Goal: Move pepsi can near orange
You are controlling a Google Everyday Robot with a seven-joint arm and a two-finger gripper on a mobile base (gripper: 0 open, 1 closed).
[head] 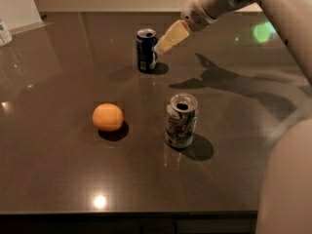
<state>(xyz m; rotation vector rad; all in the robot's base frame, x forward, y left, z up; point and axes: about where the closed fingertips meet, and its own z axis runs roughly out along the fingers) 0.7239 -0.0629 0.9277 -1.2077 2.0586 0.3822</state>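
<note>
The pepsi can (146, 50) is dark navy with a silver top and stands upright at the back middle of the dark table. The orange (107, 117) lies nearer the front, left of centre, well apart from the can. My gripper (161, 45) comes in from the upper right, and its cream-coloured tip sits just right of the pepsi can, level with its upper half. The arm stretches back to the top right corner.
A white-and-green can (181, 120) stands upright right of the orange, in front of the pepsi can. A white object (4, 32) sits at the far left edge. The table (63, 174) ends along the bottom. Part of my body (287, 179) fills the right side.
</note>
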